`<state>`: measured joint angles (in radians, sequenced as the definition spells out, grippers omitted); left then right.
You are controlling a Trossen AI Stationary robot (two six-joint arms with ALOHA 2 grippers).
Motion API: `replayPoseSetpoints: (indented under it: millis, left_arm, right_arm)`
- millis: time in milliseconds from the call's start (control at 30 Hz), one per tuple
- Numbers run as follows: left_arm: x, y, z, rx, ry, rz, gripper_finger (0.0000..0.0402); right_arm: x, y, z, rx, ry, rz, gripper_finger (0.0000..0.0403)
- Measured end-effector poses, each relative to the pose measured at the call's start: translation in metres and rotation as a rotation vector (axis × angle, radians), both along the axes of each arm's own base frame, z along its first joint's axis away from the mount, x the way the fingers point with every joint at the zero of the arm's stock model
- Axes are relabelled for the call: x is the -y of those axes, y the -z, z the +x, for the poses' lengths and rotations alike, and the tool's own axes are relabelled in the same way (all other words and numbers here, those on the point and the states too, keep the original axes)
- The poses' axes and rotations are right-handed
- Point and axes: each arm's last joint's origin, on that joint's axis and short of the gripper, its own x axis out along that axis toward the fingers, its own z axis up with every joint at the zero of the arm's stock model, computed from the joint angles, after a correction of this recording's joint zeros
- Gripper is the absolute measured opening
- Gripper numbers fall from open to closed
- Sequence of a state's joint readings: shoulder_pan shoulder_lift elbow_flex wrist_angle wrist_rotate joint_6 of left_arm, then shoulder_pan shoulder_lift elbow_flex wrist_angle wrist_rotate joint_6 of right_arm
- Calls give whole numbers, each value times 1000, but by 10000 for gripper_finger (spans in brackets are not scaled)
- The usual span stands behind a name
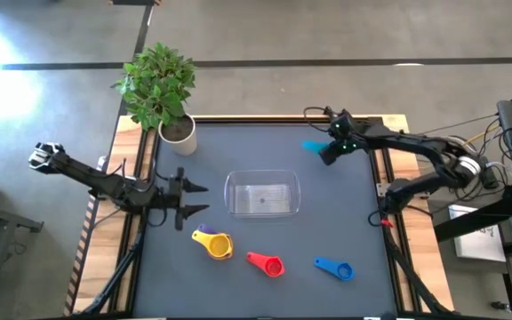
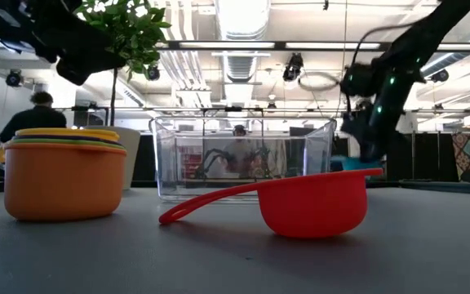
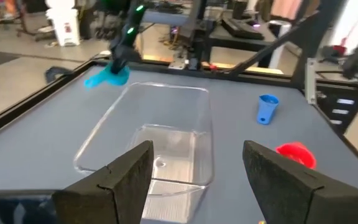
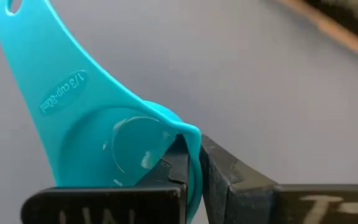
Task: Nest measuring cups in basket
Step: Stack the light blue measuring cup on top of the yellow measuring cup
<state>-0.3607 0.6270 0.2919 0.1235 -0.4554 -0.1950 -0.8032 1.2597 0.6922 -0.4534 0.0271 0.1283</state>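
The clear basket stands mid-table. Near the table's near edge sits a nested stack of cups, orange outermost with green and yellow rims showing. The red cup and the blue cup lie to the right of the stack. My right gripper is at the far right of the table, shut on the light blue cup. My left gripper hovers open just left of the basket, pointing at it. No separate purple cup shows. My right gripper pinches the light blue cup's bowl wall at the rim, on the side opposite the handle. One finger is inside the bowl and the other is outside. The handle points away from the fingers. Whether the cup is clear of the table, I cannot tell.
A white plant pot with a leafy plant stands at the far left corner. Bare table lies between the basket and the right gripper. People move in the room beyond the table.
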Motion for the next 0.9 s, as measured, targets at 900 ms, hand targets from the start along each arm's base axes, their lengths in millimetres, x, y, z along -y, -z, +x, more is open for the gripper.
replayPoseSetpoints:
  millis: [900]
  left_arm:
    - [17, -64, 75, -376, -287, 588, 244]
  right_arm:
    - [-85, -55, 94, 545, -339, -347, 9]
